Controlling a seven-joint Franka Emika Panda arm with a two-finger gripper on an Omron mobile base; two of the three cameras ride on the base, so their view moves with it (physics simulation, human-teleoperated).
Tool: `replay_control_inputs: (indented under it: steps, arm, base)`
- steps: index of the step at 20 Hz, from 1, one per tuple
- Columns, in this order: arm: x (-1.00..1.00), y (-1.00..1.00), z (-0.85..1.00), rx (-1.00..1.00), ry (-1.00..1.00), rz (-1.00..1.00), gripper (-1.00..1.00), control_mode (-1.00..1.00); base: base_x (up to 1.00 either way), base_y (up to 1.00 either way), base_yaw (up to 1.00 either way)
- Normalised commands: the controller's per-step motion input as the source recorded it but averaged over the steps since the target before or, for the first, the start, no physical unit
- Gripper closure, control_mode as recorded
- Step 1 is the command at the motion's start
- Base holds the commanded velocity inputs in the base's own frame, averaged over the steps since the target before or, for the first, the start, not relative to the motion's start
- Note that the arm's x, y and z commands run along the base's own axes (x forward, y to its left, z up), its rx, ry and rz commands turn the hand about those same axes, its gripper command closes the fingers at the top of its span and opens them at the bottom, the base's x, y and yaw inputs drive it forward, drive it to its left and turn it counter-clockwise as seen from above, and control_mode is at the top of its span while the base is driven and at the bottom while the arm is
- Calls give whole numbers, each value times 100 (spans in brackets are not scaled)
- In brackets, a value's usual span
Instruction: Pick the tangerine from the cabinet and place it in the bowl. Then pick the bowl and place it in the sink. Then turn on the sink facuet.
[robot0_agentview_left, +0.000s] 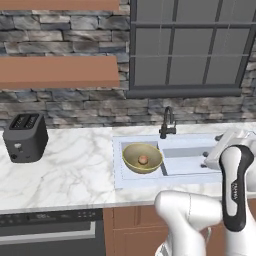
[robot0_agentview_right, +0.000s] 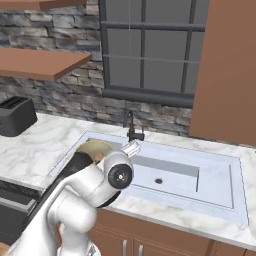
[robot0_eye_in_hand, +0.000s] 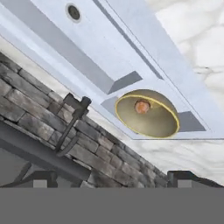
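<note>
Nearest the lens, the gripper (robot0_eye_in_hand: 112, 179) hangs with fingers spread wide, empty. Past it, the bowl (robot0_agentview_left: 142, 158) sits in the sink (robot0_agentview_left: 187, 160) at its left end, holding the tangerine (robot0_agentview_left: 143, 160). Next target, I judge: the sink facuet (robot0_agentview_left: 167, 122), upright at the far rim, just right of the bowl.

Grey stone wall (robot0_agentview_left: 75, 107), dark-framed window (robot0_agentview_left: 192, 47), brown shelves (robot0_agentview_left: 57, 72), white marble counter (robot0_agentview_left: 65, 172).

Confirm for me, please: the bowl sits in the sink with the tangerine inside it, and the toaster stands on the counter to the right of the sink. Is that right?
Not quite. The toaster stands on the counter to the left of the sink, as the left base view shows. The bowl does sit in the sink with the tangerine inside it.
</note>
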Motion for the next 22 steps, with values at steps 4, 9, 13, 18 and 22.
replay_control_inputs:
  steps: [4, 9, 13, 18, 22]
  arm:
    - [24, -36, -3, 28, -2, -16, -100, -100]
    - [55, -38, 0, 25, 0, -9, -100, -100]
    - [45, -48, 0, 25, 0, 0, -100, -100]
    - [54, -33, 0, 17, 0, 5, -100, -100]
    - [50, -14, 0, 8, -1, 14, -100, -100]
  base:
    - [0, 0, 0]
    - [0, 0, 0]
    - [0, 0, 0]
    - [0, 0, 0]
    - [0, 0, 0]
